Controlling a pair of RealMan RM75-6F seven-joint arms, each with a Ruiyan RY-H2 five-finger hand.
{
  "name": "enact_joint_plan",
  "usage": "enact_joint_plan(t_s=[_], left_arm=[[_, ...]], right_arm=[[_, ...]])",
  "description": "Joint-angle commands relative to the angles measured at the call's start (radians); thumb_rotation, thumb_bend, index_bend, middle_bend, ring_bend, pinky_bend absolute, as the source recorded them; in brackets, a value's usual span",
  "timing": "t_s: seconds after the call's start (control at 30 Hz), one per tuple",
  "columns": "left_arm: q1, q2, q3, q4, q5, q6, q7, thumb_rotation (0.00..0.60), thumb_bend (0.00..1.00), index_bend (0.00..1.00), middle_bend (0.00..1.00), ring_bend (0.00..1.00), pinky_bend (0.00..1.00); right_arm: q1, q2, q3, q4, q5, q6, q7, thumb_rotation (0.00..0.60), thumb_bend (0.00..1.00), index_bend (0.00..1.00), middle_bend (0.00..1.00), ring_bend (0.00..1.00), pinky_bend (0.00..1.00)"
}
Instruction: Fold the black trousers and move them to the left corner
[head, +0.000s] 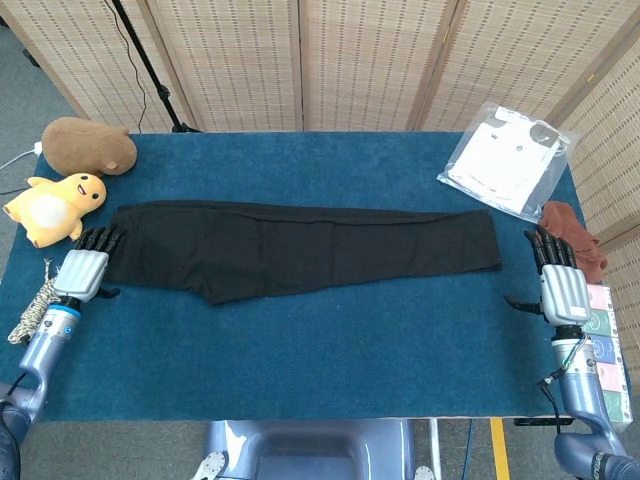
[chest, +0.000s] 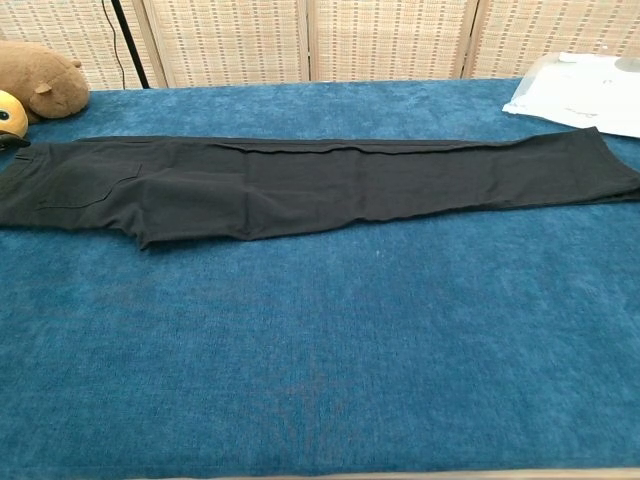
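The black trousers lie flat and full length across the blue table, waist at the left, leg ends at the right; the chest view shows the trousers the same way. My left hand rests on the table at the waistband's left edge, fingers stretched out, holding nothing. Past the leg ends, my right hand sits apart from the cloth with its fingers extended and nothing in them. Only my left hand's fingertips appear in the chest view.
A brown plush and a yellow plush occupy the table's far left corner. A bagged white garment lies at the far right, a rust cloth by the right edge. Folding screens stand behind the blue table.
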Motion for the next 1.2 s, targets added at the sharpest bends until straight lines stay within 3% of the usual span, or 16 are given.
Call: enact_joint_plan(t_s=[0.03,0.47,0.6,0.67,1.2], left_arm=[[-0.001,-0.006,-0.006,0.01,-0.005,-0.009,0.0,0.6,0.09,0.0,0.0,0.0,0.05],[-0.01,-0.026,-0.023,0.042,-0.019,-0.036,0.029,0.6,0.14,0.0,0.0,0.0,0.07],[-0.017,-0.029,-0.022,0.047,-0.015,-0.039,0.04,0.6,0.32,0.0,0.0,0.0,0.07],[-0.02,-0.031,-0.021,0.046,-0.014,-0.041,0.042,0.6,0.37,0.0,0.0,0.0,0.07],[-0.006,-0.021,0.0,0.058,0.004,-0.082,0.061,0.6,0.37,0.0,0.0,0.0,0.07]], right_arm=[[-0.001,0.001,0.002,-0.005,0.001,0.0,0.0,0.6,0.0,0.0,0.0,0.0,0.01],[-0.004,0.002,0.008,-0.021,-0.002,0.006,-0.009,0.6,0.0,0.0,0.0,0.0,0.01],[-0.006,0.004,0.009,-0.027,-0.005,0.01,-0.009,0.6,0.0,0.0,0.0,0.0,0.01],[-0.007,0.006,0.01,-0.029,-0.005,0.012,-0.01,0.6,0.0,0.0,0.0,0.0,0.01],[-0.014,0.017,0.015,-0.053,-0.006,0.021,-0.012,0.6,0.0,0.0,0.0,0.0,0.01]])
